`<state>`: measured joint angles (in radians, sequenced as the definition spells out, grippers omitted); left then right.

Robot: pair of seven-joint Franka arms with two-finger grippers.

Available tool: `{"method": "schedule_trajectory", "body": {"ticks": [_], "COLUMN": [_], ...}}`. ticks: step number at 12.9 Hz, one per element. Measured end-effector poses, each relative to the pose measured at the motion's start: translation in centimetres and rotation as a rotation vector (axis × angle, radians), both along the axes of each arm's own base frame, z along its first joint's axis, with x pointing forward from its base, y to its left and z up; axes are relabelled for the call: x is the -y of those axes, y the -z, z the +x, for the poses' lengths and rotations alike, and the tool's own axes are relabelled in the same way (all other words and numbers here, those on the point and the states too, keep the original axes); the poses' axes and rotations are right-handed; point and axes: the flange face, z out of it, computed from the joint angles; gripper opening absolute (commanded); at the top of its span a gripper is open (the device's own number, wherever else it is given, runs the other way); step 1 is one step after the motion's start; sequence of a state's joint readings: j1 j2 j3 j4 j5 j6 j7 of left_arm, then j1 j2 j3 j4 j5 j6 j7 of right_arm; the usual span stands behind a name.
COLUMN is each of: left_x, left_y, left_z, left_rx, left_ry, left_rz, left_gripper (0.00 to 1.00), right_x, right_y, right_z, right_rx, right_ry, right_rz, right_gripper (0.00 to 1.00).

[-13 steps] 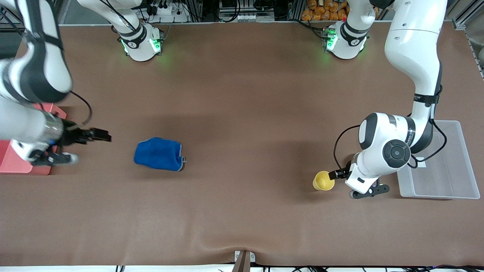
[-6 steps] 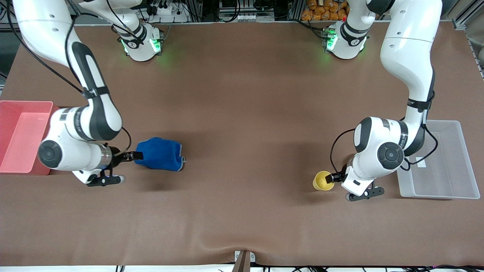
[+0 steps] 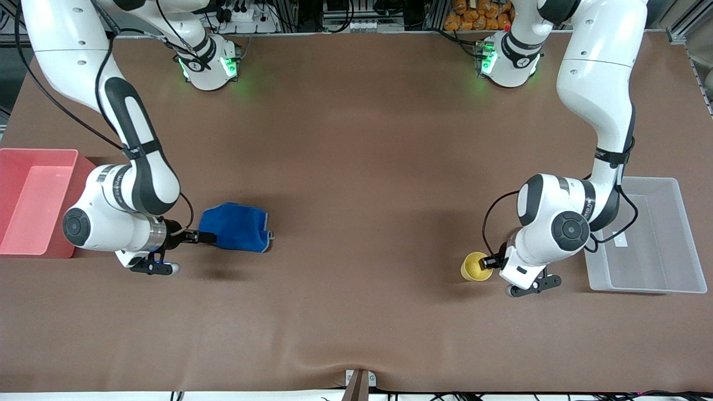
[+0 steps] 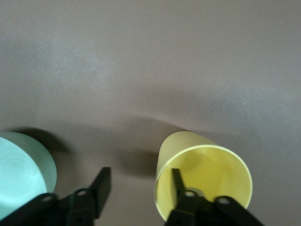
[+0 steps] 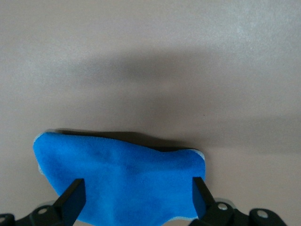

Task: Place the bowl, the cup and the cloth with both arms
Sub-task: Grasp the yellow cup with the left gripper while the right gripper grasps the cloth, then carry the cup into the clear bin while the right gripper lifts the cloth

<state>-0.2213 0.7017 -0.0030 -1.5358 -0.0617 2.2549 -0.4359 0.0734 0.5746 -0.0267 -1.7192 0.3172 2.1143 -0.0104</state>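
Note:
The yellow cup (image 3: pixel 476 266) stands upright toward the left arm's end of the table. My left gripper (image 3: pixel 490 261) is low at its rim. In the left wrist view the cup (image 4: pixel 207 176) has one finger inside it and the other outside, a gap away from the wall, so the left gripper (image 4: pixel 139 184) is open. The mint-green bowl (image 4: pixel 21 172) sits beside the cup; the left arm hides it in the front view. The blue cloth (image 3: pixel 237 226) lies bunched toward the right arm's end. My right gripper (image 3: pixel 201 237) is open at its edge, its fingers wide astride the cloth (image 5: pixel 127 174).
A red bin (image 3: pixel 33 206) sits at the right arm's end of the table, beside the right arm's wrist. A clear plastic tray (image 3: pixel 682 223) sits at the left arm's end, close to the left arm's elbow.
The right arm swung from over the red bin across to the cloth and came down at its edge. The left gripper's fingers have narrowed around the cup's wall.

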Motion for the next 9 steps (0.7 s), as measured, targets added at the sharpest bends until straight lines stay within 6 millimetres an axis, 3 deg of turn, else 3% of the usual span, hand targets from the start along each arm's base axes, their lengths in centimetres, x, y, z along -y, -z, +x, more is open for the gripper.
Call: {"method": "schedule_trajectory", "body": {"ticks": [6,9], "left_x": [0.2,-0.7], "left_y": [-1.0,-3.1], "left_z": [0.6,1.4], "left_rx": [0.021,0.051], "left_ry": [-0.015,-0.029], "left_rz": [-0.005,-0.009], "left_gripper": [0.00,0.00], "right_x": [0.2,-0.5], "right_y": [2.4,4.1], "right_z": [-0.1,-0.5], "right_rx": [-0.011,-0.034], "right_ry": [0.019,0.008], "right_rz": [0.001,0.001], "right_gripper": [1.00,1.00]}}
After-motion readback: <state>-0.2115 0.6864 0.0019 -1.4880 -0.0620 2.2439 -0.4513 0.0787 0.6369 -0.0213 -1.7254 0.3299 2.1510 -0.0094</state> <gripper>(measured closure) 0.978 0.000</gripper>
